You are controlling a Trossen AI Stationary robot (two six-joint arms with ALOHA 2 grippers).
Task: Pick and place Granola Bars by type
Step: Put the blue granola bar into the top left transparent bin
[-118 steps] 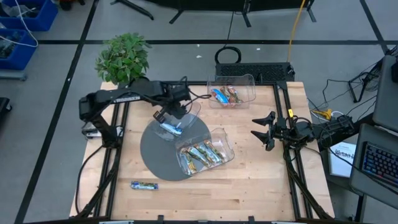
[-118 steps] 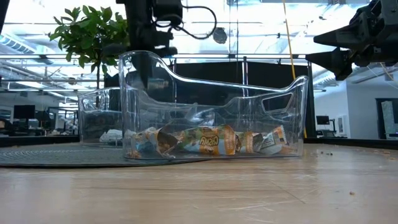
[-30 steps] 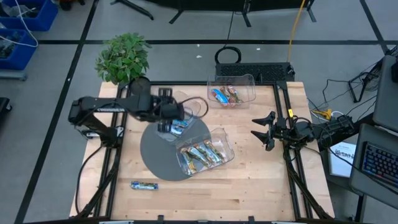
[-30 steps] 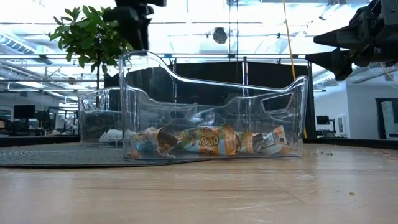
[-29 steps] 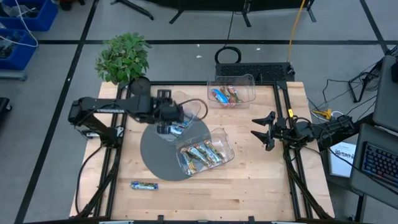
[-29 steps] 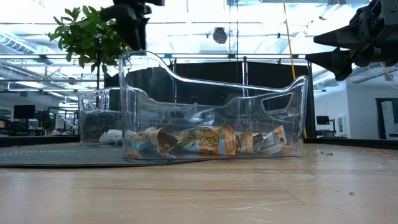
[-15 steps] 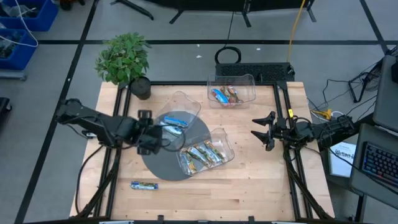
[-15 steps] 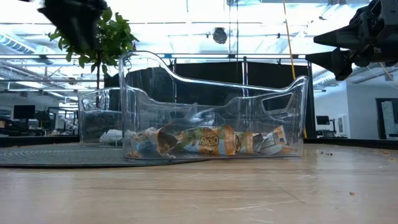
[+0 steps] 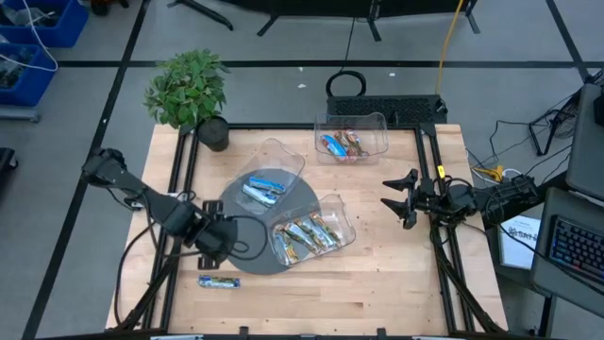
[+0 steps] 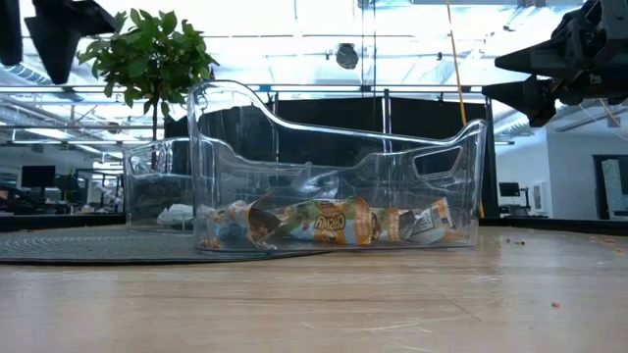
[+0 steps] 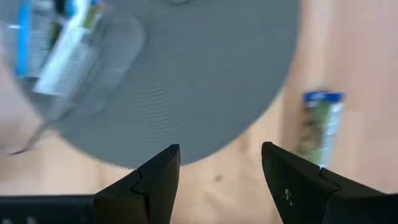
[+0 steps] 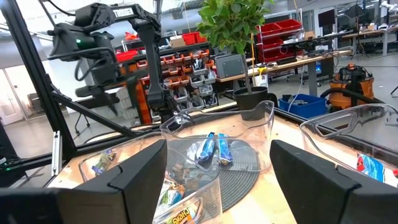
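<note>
Loose bar (image 9: 218, 281): green-and-blue wrapper, flat on the table (image 9: 377, 274) at the near edge, outside every bin.

Near bin (image 9: 311, 229): clear plastic, half on the grey mat (image 9: 247, 247); several tan-gold bars (image 9: 304, 234) lie in it.

Middle bin (image 9: 274, 170): clear, on the mat's far part; bright blue bars (image 9: 261, 188) inside.

Far bin (image 9: 353, 136): clear, off the mat by the table's far edge; mixed blue and reddish bars (image 9: 342, 144) inside.

My left gripper (image 9: 219, 242): above the mat's near-left rim, just beyond the loose bar; fingers (image 11: 155, 180) apart, nothing between them.

My right gripper (image 9: 398, 199): waiting at the table's right side, fingers spread wide, empty.
</note>
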